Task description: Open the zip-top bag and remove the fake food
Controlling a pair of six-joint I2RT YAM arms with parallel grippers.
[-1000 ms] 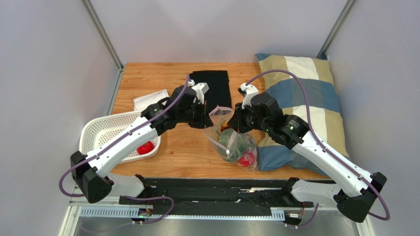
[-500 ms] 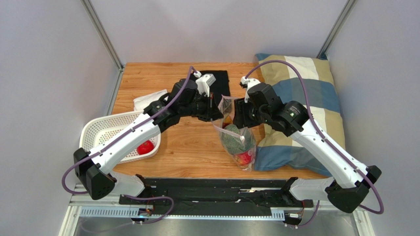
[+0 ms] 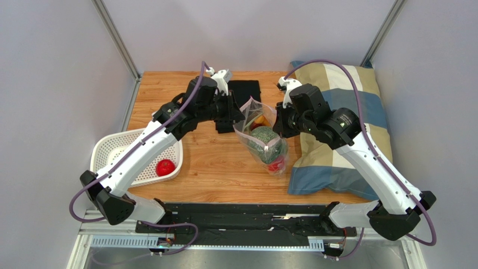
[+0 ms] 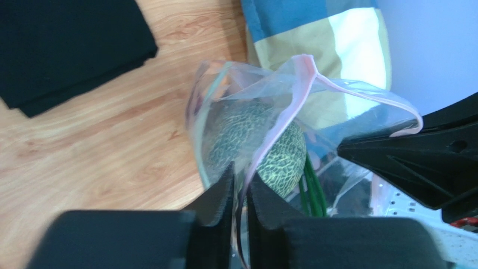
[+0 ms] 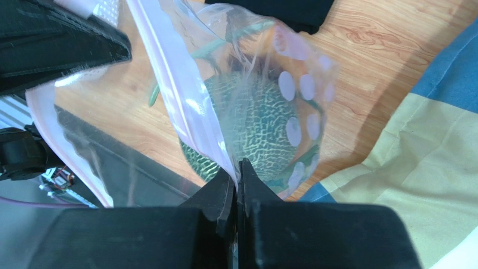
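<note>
The zip-top bag [image 3: 253, 132] hangs between my two grippers above the wooden table, its mouth pulled apart. Inside it I see fake food: a green netted round piece [image 3: 265, 136], a red piece [image 3: 274, 165] at the bottom and an orange piece [image 3: 260, 120] near the top. My left gripper [image 3: 240, 122] pinches the bag's left rim; in the left wrist view its jaws [image 4: 240, 176] stand almost together on the pink zip strip [image 4: 280, 120], with green stems [image 4: 311, 190] behind. My right gripper [image 3: 276, 124] is shut on the right rim [image 5: 238, 171].
A white perforated basket [image 3: 112, 151] at the left holds a red round fruit [image 3: 165, 167]. A folded black cloth [image 3: 244, 89] lies at the back, a white towel [image 3: 168, 115] to its left. A striped pillow [image 3: 348, 112] fills the right side.
Both arms have carried the bag toward the far side of the table. The bag's mouth has spread wider between the two grippers.
</note>
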